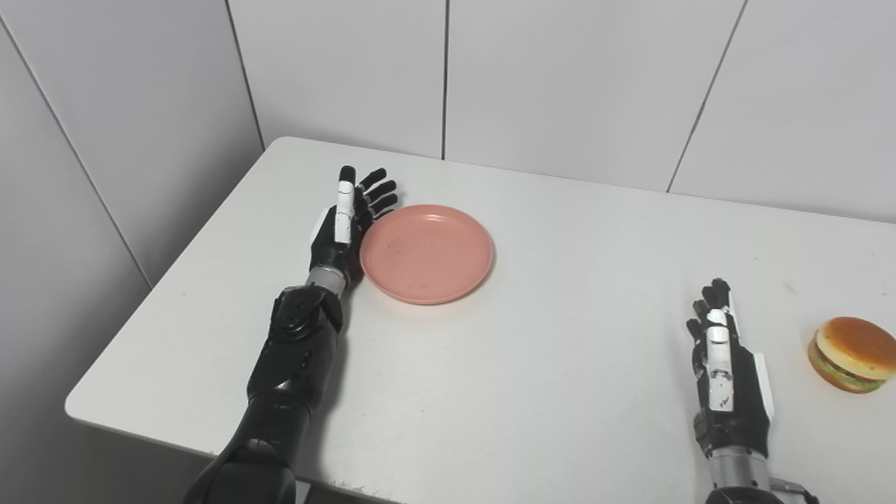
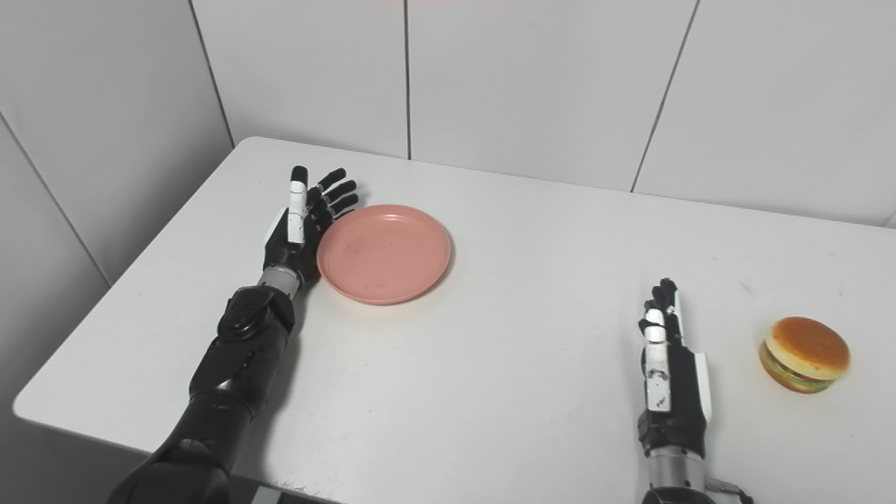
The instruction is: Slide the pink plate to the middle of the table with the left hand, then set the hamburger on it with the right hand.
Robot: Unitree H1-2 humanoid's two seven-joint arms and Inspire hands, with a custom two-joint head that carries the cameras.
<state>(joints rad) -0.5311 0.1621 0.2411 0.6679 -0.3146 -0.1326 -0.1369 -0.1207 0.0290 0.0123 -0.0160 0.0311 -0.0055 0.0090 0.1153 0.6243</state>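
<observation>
Left hand (image 1: 344,222) flat against pink plate (image 1: 427,253) — hamburger (image 1: 852,353) far right; untouched

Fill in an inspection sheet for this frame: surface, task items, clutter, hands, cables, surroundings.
Surface: white table, a few faint marks.
Task items: pink plate empty, left of centre; hamburger near the right edge, apart from the plate.
Clutter: nothing seen.
Hands: left hand open, fingers spread, against the plate's left rim; right hand open, holding nothing, left of the hamburger, not touching it.
Cables: one at the right wrist.
Surroundings: white panelled walls.
</observation>
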